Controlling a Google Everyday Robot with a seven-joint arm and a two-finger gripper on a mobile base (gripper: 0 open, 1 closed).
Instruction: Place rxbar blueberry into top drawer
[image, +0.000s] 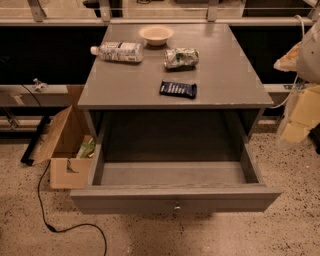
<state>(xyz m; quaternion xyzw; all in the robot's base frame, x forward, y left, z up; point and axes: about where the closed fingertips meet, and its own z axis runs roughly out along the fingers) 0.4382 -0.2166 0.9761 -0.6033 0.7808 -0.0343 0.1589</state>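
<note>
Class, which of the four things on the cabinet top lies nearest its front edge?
The rxbar blueberry, the flat navy bar; bottle, bowl and chip bag lie farther back. The gripper hangs at the view's right edge, beside the cabinet.

Grey wooden cabinet top (220, 75) now: flat navy rxbar blueberry wrapper (178, 89) near front, crumpled green-silver chip bag (181, 58) behind it, clear plastic bottle (117, 51) lying left, pale round bowl (156, 34) at back. gripper (301, 117) off right edge.
</note>
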